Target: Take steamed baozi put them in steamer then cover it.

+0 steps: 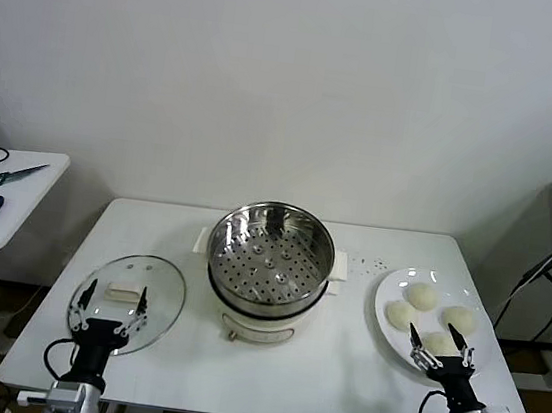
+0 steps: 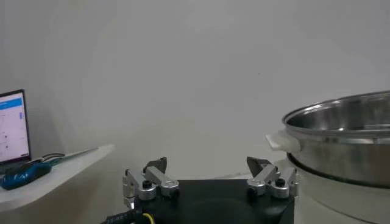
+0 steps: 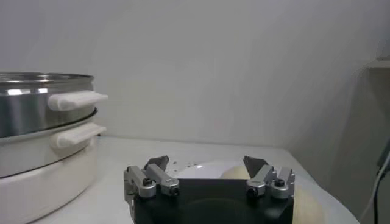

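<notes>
No readable writing shows; the 4 steamed baozi (image 1: pixel 429 314) lie on a white plate (image 1: pixel 390 286) right of the empty steamer (image 1: pixel 271 254), the cover (image 1: pixel 127 301) left, partly hidden by the wide-open, empty left gripper (image 1: pixel 113 299), right gripper (image 1: pixel 436 340) likewise.

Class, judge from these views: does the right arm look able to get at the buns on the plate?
Probably yes: the right gripper hangs open at the plate's near edge, nothing between it and the buns.
</notes>
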`<state>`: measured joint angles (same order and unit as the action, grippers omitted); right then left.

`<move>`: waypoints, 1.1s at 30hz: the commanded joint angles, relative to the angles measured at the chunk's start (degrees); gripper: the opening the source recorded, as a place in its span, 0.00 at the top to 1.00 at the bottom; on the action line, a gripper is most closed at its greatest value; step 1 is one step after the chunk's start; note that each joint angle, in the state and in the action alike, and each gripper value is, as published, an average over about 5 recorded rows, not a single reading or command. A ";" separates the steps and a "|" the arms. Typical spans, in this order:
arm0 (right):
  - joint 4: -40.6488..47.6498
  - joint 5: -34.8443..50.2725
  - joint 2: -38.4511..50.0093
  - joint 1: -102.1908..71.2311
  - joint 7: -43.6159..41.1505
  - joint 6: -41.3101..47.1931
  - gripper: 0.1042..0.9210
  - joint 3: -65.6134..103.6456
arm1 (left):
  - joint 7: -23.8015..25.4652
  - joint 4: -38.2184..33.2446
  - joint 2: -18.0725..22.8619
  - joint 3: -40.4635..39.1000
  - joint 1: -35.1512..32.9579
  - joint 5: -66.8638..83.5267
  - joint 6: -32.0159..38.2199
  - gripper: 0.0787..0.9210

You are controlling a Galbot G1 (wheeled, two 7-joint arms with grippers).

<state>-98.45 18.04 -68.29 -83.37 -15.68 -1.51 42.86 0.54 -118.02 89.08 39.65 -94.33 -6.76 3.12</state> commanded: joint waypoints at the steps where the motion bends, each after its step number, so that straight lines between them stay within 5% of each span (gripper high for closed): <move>1: -0.18 -1.02 1.16 1.72 -0.88 1.58 0.12 0.40 | -0.21 0.04 -0.18 -0.01 -0.08 -0.07 0.06 0.12; 7: 4.50 -9.28 16.02 9.01 -14.40 8.72 0.12 -1.96 | -0.23 -0.09 -1.00 -0.25 -0.27 0.49 -0.37 0.12; 15: 19.80 -19.21 35.02 27.95 -34.00 4.74 0.12 -18.08 | -0.68 -0.03 -1.34 -0.40 -0.88 0.58 -0.06 0.12; 24: 35.04 -27.43 39.74 60.57 -44.85 0.42 0.12 -49.22 | -1.84 -0.25 -1.01 -0.76 -2.56 1.24 0.79 0.12; 33: 46.69 -31.37 33.06 85.48 -48.11 -2.43 0.12 -77.90 | -1.83 -0.08 -1.32 -0.51 -2.60 3.85 1.24 0.12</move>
<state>-60.18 -9.36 -36.29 -16.24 -58.73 -2.36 -16.24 -1.16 -118.12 87.82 39.19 -96.63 -3.94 4.13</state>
